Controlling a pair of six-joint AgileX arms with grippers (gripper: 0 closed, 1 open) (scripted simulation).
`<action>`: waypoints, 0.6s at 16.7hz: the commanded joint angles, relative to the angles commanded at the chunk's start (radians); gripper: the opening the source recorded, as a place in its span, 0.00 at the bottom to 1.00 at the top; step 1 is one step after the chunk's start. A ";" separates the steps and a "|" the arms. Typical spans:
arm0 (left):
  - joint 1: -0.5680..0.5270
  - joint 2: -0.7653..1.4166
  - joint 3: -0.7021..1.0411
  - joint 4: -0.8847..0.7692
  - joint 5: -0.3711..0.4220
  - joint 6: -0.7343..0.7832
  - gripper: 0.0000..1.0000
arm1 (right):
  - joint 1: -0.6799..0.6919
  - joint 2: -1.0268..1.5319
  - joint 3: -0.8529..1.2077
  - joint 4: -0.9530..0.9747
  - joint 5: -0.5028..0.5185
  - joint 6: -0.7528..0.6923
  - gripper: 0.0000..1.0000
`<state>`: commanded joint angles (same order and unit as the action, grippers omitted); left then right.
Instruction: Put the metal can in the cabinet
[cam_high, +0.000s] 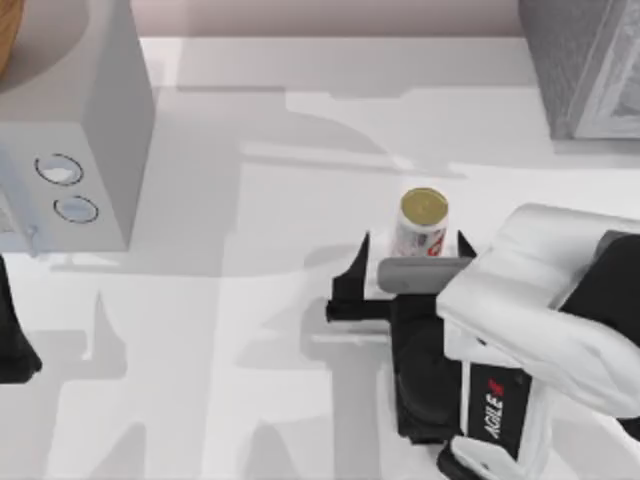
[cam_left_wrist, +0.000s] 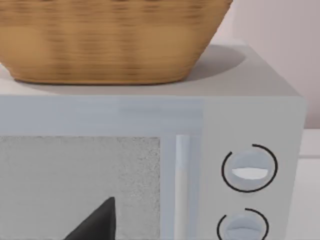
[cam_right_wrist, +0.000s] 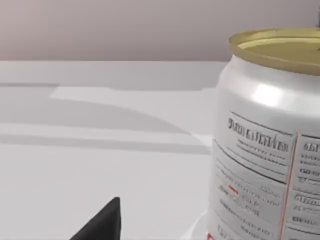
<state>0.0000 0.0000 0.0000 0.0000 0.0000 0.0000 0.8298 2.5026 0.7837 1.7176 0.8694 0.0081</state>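
Observation:
The metal can (cam_high: 423, 222) stands upright on the white table, right of centre, with a gold lid and a white label with red marks. My right gripper (cam_high: 413, 250) is open at table height, one dark finger (cam_high: 360, 262) left of the can and the other close by its right side. The can sits between the fingers, nearer the right one, and I cannot tell if it touches. In the right wrist view the can (cam_right_wrist: 265, 145) looms close, with one fingertip (cam_right_wrist: 107, 222) apart from it. A grey cabinet (cam_high: 585, 65) stands at the back right corner.
A grey microwave-like box (cam_high: 95, 120) with two round knobs stands at the back left, and a wicker basket (cam_left_wrist: 110, 40) rests on top of it. My left arm (cam_high: 12, 345) is parked at the left edge, facing the box's door (cam_left_wrist: 80, 180).

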 joint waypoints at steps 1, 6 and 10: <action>0.000 0.000 0.000 0.000 0.000 0.000 1.00 | -0.014 -0.003 0.012 -0.015 -0.015 -0.001 1.00; 0.000 0.000 0.000 0.000 0.000 0.000 1.00 | -0.068 -0.014 0.055 -0.069 -0.069 0.001 1.00; 0.000 0.000 0.000 0.000 0.000 0.000 1.00 | -0.071 -0.015 0.057 -0.072 -0.072 0.001 1.00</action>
<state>0.0000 0.0000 0.0000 0.0000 0.0000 0.0000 0.7586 2.4876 0.8407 1.6452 0.7976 0.0090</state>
